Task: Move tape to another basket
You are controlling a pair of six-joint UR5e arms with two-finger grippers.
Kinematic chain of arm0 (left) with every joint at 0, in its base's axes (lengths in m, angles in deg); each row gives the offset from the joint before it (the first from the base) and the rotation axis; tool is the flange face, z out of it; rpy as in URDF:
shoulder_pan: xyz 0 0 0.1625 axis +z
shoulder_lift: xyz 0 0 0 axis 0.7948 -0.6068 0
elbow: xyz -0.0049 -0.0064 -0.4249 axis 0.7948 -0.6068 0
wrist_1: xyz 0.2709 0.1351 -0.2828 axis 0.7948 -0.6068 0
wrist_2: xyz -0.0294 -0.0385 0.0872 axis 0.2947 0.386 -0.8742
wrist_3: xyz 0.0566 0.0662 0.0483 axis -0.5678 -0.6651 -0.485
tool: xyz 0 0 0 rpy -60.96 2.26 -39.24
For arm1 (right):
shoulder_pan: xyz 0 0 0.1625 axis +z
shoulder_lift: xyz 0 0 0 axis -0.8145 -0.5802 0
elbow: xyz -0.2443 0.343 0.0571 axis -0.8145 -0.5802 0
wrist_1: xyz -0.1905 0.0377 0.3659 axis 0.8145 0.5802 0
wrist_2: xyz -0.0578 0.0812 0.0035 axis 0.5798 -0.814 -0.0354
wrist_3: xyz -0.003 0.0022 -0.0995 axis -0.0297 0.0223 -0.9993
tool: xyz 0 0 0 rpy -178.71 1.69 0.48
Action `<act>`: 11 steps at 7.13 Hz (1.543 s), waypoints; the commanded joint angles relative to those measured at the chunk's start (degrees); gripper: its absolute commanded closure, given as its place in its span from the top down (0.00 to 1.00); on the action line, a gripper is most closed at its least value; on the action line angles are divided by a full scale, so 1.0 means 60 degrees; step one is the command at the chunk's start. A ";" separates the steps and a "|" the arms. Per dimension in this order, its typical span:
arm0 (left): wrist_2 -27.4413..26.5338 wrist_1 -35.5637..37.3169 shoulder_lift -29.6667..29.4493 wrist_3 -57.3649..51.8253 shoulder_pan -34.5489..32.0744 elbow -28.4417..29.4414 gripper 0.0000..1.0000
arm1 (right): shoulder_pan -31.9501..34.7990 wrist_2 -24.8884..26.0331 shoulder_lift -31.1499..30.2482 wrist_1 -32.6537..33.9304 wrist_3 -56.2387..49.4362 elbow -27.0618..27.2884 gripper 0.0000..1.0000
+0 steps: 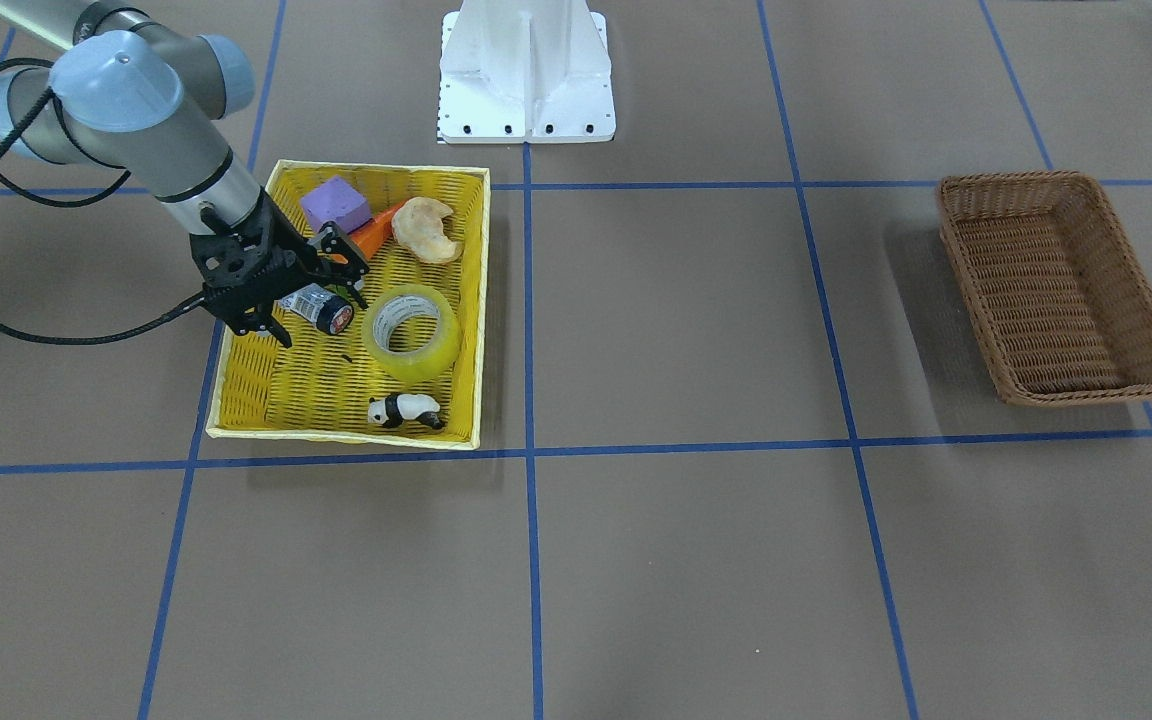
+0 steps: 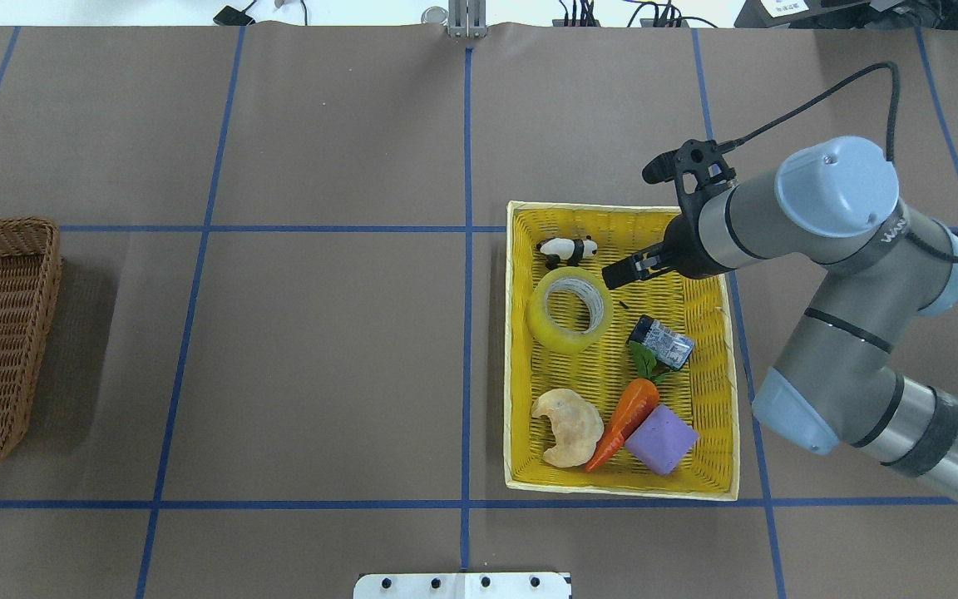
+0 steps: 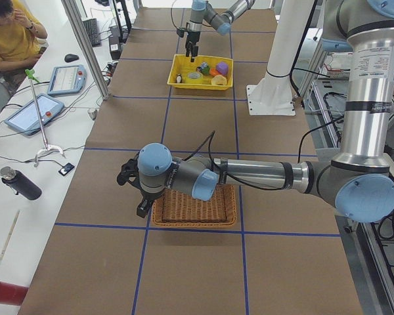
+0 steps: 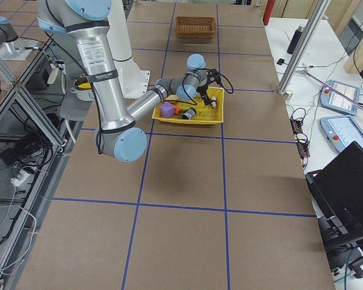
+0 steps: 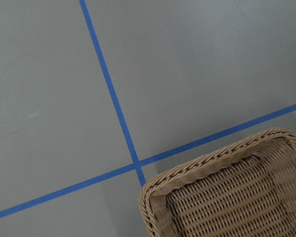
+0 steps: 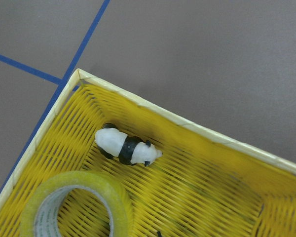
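Overhead exterior view is showing the right pincer [image 2: 622, 272] hanging open and empty just right of the tape [image 2: 570, 309], which is lying flat in the yellow basket [image 2: 512, 374] near a panda figure [image 2: 567, 248] and a can [image 2: 662, 343], so a sloppy closing could be snagging either neighbour instead.

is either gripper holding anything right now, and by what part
Nothing in the right gripper: jaws open over the yellow basket, the tape lying loose in it. The left gripper, by the brown basket, is open and empty too.
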 commanded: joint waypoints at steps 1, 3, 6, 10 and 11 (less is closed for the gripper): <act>0.0028 -0.0044 0.0010 -0.0006 -0.0016 -0.0015 0.99 | -0.0564 0.0406 0.0188 0.0000 0.0532 -0.0416 0.97; 0.0028 -0.0073 0.0039 -0.0035 -0.0016 -0.0015 0.99 | -0.0594 0.0407 0.0306 -0.0015 0.0503 -0.0900 0.97; 0.0028 -0.0073 0.0040 -0.0035 -0.0001 -0.0015 0.99 | -0.0901 0.0407 0.0350 -0.0030 0.0474 -0.1077 0.95; 0.0028 -0.0073 0.0040 -0.0050 -0.0016 -0.0015 0.99 | -0.0975 0.0363 0.0702 -0.0015 0.0256 -0.1547 0.00; 0.0028 -0.0073 0.0040 -0.0050 -0.0016 -0.0015 0.99 | -0.0932 0.0334 0.0687 -0.0030 0.0240 -0.1474 0.00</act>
